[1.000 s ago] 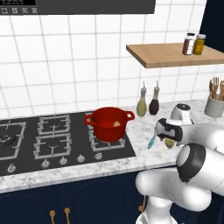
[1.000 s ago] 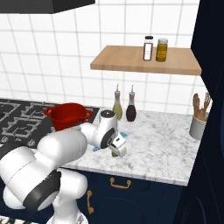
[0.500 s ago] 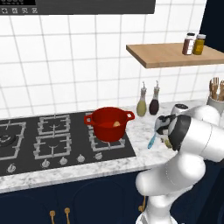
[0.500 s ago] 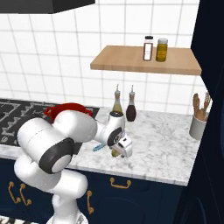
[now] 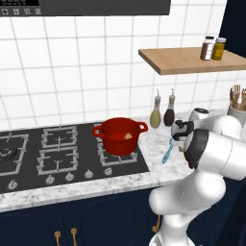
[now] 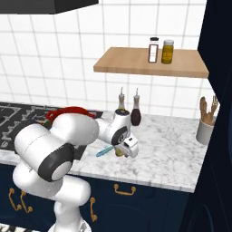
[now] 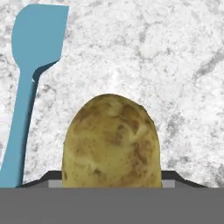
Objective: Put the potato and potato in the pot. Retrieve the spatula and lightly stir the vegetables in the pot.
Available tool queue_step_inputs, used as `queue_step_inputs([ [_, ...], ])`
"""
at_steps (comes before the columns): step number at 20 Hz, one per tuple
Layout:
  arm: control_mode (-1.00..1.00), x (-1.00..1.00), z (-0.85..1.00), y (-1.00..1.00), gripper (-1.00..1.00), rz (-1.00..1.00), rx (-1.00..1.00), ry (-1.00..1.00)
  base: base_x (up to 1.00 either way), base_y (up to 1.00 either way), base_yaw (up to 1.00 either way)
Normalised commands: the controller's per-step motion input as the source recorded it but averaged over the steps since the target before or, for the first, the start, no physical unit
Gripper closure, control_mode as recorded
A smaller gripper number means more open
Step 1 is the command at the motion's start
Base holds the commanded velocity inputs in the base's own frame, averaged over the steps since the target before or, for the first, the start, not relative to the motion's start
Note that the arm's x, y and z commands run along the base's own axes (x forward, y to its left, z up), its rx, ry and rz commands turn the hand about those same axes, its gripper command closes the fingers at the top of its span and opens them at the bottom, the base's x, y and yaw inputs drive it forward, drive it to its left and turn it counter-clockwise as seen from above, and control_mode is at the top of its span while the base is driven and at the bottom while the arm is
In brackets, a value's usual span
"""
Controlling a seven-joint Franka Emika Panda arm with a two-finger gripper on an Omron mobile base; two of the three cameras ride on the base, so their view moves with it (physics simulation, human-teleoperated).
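Currently, left base view: red pot (image 5: pixel 119 136) sits on the near-right burner of the hob (image 5: pixel 43 156), one pale potato piece (image 5: pixel 128 136) visible inside. Gripper (image 5: pixel 181 150) is low over the marble counter (image 5: pixel 158 166) right of the pot, mostly hidden by the arm's own elbow. Blue spatula (image 5: pixel 167 153) lies on the counter between the pot and the gripper, well apart from the pot.

Right base view: gripper (image 6: pixel 123 151) points down at the counter's near edge, a tan potato (image 6: pixel 118 152) seen at the fingers. Spatula (image 6: pixel 105 151) just left of it. Pot (image 6: pixel 63 111) is mostly hidden behind the arm.

Hand view: potato (image 7: pixel 111 142) sits between the fingertips, clamped on both sides; marble beneath. Spatula (image 7: pixel 30 70) beside it on the left, not touching.
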Motion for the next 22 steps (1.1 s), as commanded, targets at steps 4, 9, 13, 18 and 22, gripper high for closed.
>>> queue_step_inputs([
  [4, -1.0, -0.13, 1.0, 0.71, 1.0, 0.12, -0.01, -0.03, 0.0, 0.0, 0.0],
  [9, -1.0, 0.14, 1.0, 1.0, 1.0, 0.21, -0.01, 0.0, 0.0, 0.0, 0.0],
  [13, -1.0, 0.49, 1.0, 1.0, 1.0, 0.26, 0.0, 0.0, 0.0, 0.0, 0.0],
  [18, -1.0, 0.94, 0.5, 1.0, 1.0, 0.2, 0.0, 0.03, 0.0, 0.0, 0.0],
  [22, -1.0, 0.66, -0.08, 1.0, 1.0, 0.11, -0.03, 0.0, 0.0, 0.0, 0.0],
])
